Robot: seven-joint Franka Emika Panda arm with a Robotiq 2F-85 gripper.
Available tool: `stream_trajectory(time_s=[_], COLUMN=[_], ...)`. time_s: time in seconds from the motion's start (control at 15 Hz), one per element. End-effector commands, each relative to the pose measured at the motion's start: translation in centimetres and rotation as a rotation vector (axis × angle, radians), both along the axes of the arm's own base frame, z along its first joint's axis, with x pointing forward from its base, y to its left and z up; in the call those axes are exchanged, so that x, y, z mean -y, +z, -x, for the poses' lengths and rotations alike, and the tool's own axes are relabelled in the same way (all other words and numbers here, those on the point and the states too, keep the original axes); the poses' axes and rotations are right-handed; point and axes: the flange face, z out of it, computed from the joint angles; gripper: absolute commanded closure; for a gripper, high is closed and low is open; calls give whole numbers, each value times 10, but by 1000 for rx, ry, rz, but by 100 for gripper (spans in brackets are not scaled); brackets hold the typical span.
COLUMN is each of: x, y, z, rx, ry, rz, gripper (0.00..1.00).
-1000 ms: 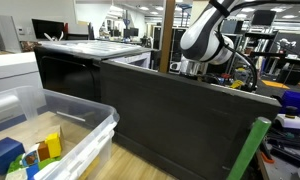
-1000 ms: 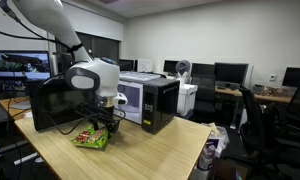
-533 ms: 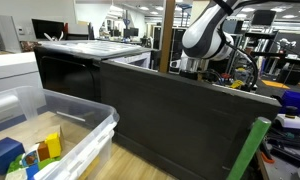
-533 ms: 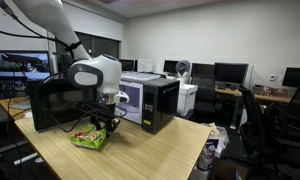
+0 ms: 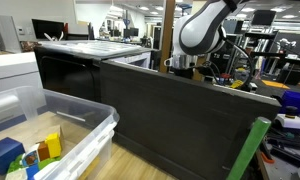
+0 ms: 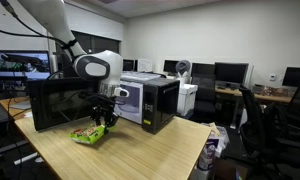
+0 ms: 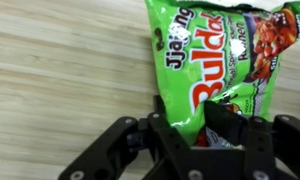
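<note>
Evidently the gripper (image 7: 204, 128) was clamped on one edge of the green snack bag (image 7: 215, 55); the bag sat over the wooden table (image 6: 140, 150), near the microwave (image 6: 155, 100)

Green snack bag (image 6: 88, 135) between jaws

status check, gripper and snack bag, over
Gripper shut on snack bag, at its edge. Bag over wooden table. Microwave close beside, not touching.
</note>
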Motion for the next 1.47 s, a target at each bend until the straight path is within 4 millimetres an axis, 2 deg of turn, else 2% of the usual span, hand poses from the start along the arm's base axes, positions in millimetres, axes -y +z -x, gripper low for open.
stream_trajectory(time_s=[0.0, 0.27, 0.47, 0.53, 0.6, 0.67, 0.73, 1.07, 1.13, 1.4], x=[0, 1, -2, -3, -4, -5, -4, 3, 5, 15], y=[33, 71, 83, 84, 83, 78, 74, 46, 41, 25], z=[-11, -27, -30, -30, -29, -28, -25, -6, -3, 7], rx=[13, 63, 90, 118, 136, 144, 151, 163, 163, 177], ry=[-38, -53, -33, -24, -15, -15, -21, -47, -55, -98], rz=[21, 22, 26, 12, 8, 13, 9, 12, 6, -6], gripper=[82, 82, 82, 75, 33, 38, 38, 6, 2, 0])
